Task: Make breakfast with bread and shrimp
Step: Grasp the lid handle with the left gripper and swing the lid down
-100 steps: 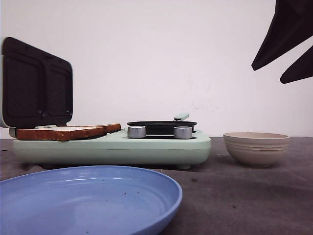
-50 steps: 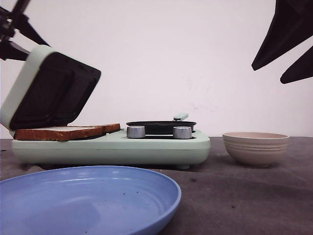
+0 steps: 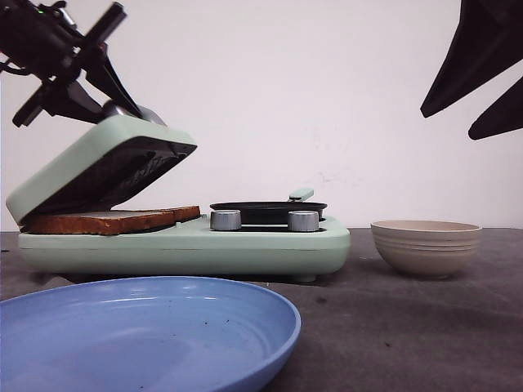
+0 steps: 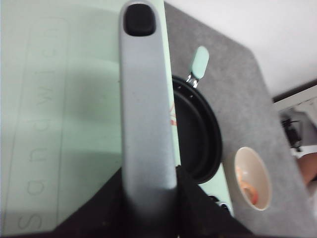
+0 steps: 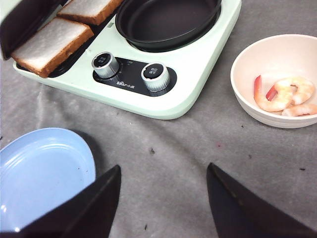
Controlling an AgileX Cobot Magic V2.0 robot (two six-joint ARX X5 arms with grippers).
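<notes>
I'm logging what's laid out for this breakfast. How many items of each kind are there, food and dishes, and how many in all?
Square white bread slices with brown crusts: 2
Pink cooked shrimp in the beige bowl: 3
Round beige ceramic bowl: 1
Blue oval plate: 1
Round black frying pan: 1
Total: 8

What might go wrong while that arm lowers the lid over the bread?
The left hand grips only the lid's slim grey handle, so the lid might slip and slam onto the bread. The slices sit at the plate's front edge, so the lid may press them unevenly or push one out. The right hand hangs open above the table, far from the lid, so it cannot steady anything.
</notes>
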